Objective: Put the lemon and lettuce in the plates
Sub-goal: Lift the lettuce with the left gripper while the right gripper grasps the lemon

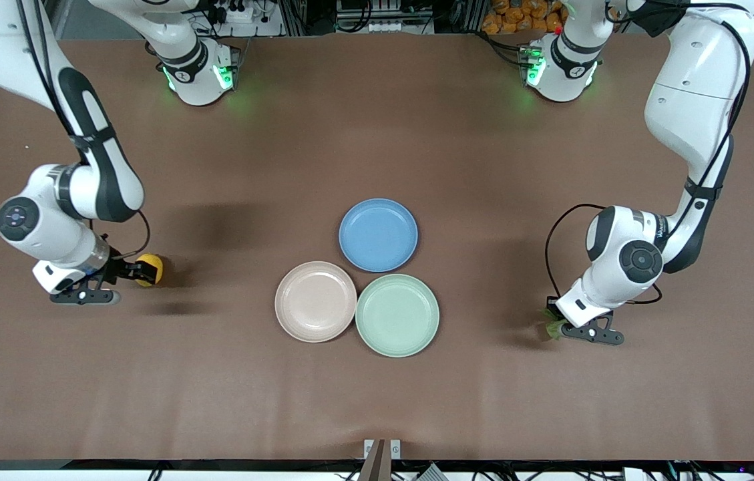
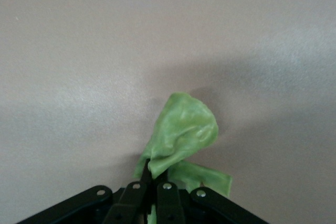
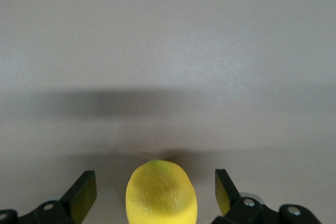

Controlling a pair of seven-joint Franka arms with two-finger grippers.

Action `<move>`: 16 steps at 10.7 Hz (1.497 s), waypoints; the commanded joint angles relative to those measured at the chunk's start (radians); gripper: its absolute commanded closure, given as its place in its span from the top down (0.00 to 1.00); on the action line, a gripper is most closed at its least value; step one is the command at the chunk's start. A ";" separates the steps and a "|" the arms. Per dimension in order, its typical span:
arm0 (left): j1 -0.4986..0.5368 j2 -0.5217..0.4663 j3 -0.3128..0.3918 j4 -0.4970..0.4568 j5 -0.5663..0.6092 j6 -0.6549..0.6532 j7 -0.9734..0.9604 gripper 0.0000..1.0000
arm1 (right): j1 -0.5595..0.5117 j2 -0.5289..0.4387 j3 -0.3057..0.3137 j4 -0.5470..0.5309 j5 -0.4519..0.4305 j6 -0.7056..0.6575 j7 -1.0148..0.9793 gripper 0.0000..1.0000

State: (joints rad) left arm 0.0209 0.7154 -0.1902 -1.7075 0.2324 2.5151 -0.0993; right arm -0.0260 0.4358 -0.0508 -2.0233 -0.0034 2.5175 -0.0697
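Note:
The yellow lemon (image 1: 150, 269) (image 3: 161, 195) lies on the brown table toward the right arm's end. My right gripper (image 1: 141, 270) (image 3: 156, 192) is open, one finger on each side of the lemon with gaps showing. The green lettuce (image 1: 552, 328) (image 2: 185, 129) sits at the left arm's end, pinched at its lower edge by my left gripper (image 1: 558, 321) (image 2: 155, 174), which is shut on it low at the table. The pink-beige plate (image 1: 315, 301) and the mint green plate (image 1: 397, 314) stand side by side mid-table, both bare.
A blue plate (image 1: 378, 234) sits close to the other two plates, farther from the front camera. Wide stretches of bare table separate each gripper from the plates.

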 commanded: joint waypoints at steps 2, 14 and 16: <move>-0.012 -0.076 -0.037 -0.007 0.025 -0.005 0.001 0.00 | -0.018 0.027 0.011 -0.026 0.002 0.057 -0.016 1.00; -0.261 -0.038 -0.137 0.143 0.007 -0.016 -0.326 0.00 | -0.068 0.093 0.029 -0.072 0.019 0.179 -0.099 1.00; -0.346 0.002 -0.103 0.206 0.015 -0.012 -0.388 0.00 | -0.069 0.100 0.029 -0.074 0.019 0.181 -0.099 1.00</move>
State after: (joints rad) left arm -0.2402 0.6579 -0.3325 -1.5864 0.2327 2.5085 -0.4106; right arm -0.0757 0.5298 -0.0382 -2.0882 -0.0002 2.6787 -0.1526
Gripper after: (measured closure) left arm 0.956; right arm 0.000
